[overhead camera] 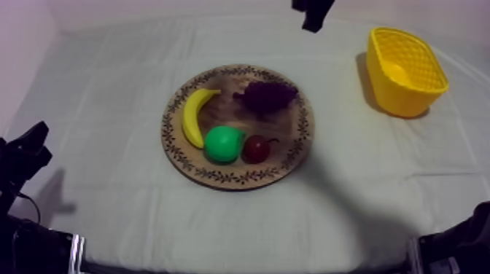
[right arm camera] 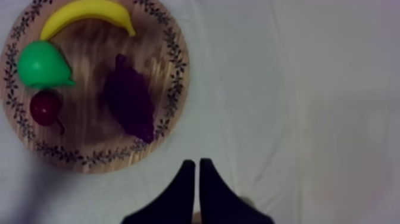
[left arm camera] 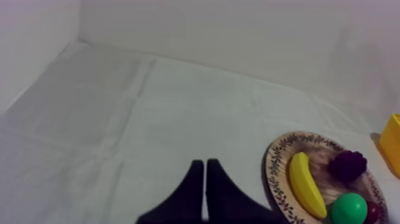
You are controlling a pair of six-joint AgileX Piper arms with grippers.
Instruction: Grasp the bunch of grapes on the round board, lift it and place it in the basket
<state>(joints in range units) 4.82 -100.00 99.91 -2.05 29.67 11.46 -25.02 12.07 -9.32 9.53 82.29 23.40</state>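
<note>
Two claws are being held clenched on nothing, fingers pressed into narrow wedges. The right claw [right arm camera: 197,162] is being held over the cloth [right arm camera: 309,107] just outside the rim of the wooden board [right arm camera: 173,59]. The bunch of grapes [right arm camera: 130,101] is lying on that board just ahead of its tips, with the banana [right arm camera: 89,13], pear [right arm camera: 40,64] and small red fruit [right arm camera: 46,106] farther off. From above, the yellow basket [overhead camera: 408,69] is being shown well apart from this claw, and the left claw [left arm camera: 205,161] is being held well apart from the board.
</note>
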